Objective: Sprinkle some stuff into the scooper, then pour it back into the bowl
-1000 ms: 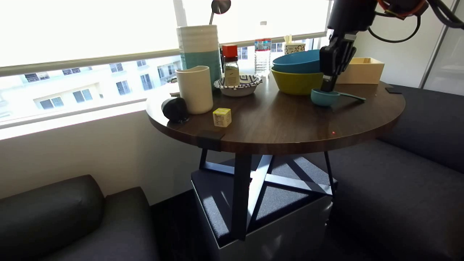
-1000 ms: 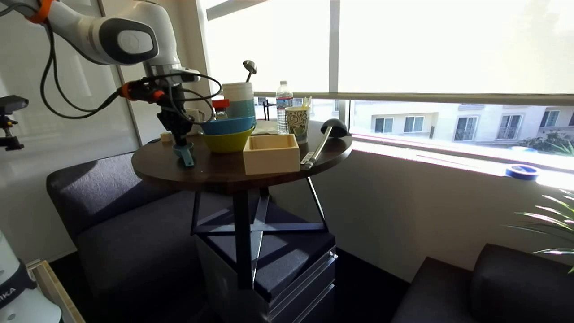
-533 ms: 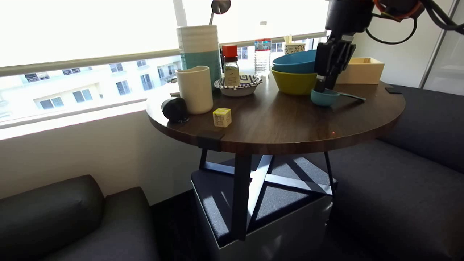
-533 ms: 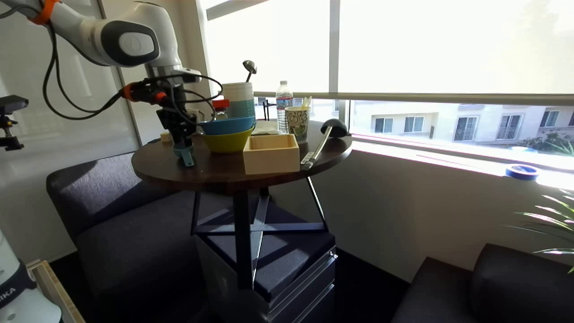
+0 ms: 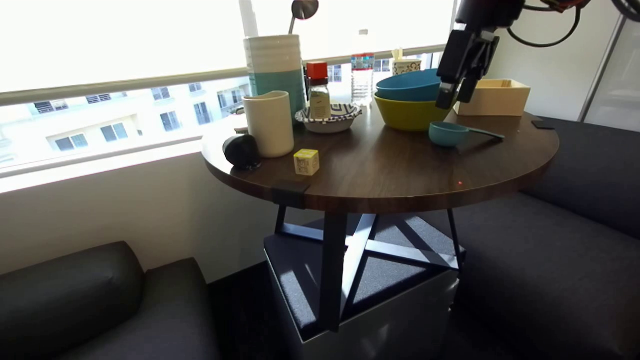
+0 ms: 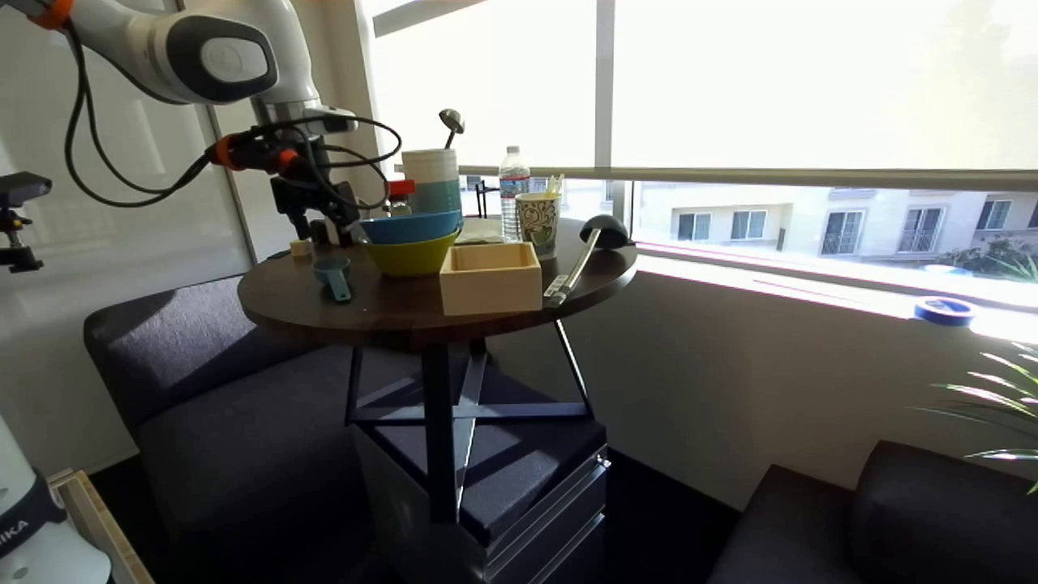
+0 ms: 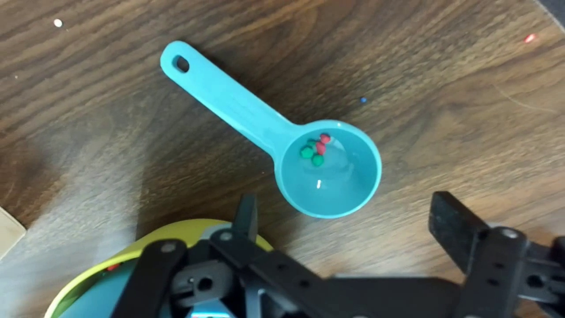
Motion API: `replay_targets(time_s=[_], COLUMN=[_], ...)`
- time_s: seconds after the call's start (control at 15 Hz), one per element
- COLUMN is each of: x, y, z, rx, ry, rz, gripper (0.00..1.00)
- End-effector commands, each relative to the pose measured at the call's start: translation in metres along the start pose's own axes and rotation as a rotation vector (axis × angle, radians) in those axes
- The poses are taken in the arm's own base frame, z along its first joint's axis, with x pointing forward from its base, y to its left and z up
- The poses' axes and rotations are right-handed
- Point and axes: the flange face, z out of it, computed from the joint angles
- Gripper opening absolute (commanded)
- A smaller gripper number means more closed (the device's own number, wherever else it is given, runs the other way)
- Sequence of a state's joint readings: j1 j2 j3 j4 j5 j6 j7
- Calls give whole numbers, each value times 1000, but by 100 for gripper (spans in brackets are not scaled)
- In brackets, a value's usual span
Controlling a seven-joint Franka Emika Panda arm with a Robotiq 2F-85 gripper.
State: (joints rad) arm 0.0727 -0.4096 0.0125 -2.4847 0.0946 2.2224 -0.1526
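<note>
A teal scoop (image 7: pixel 282 137) holding red and green bits (image 7: pixel 321 149) lies on the worktop (image 5: pixel 370 170); above it hangs the hand (image 7: pixel 346 220), fingers (image 7: pixel 452 229) spread; near it, a blue bowl (image 5: pixel 407 85) sits inside a yellow bowl (image 5: pixel 405 114).

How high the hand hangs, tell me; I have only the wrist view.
Observer: In both exterior views, the hand hangs higher than the scooper, clear of it.
Operator: Describe how the blue bowl stands.
Observer: It rises above the rim of the yellow bowl that holds it, as both exterior views show.
Operator: Report anything lying next to the wooden box.
Observer: An exterior view shows a ladle lying beside it.
</note>
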Motion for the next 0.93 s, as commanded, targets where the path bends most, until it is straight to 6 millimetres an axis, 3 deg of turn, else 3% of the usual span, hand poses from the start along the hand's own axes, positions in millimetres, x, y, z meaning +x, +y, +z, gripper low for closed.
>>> replay_targets(time_s=[0.0, 0.4, 0.87], x=[-19, -24, -35], y=[13, 47, 51], z=[-10, 3, 35], rx=[8, -2, 47], ry=[-18, -53, -92], rz=[-114, -327, -500], gripper=[100, 100, 100])
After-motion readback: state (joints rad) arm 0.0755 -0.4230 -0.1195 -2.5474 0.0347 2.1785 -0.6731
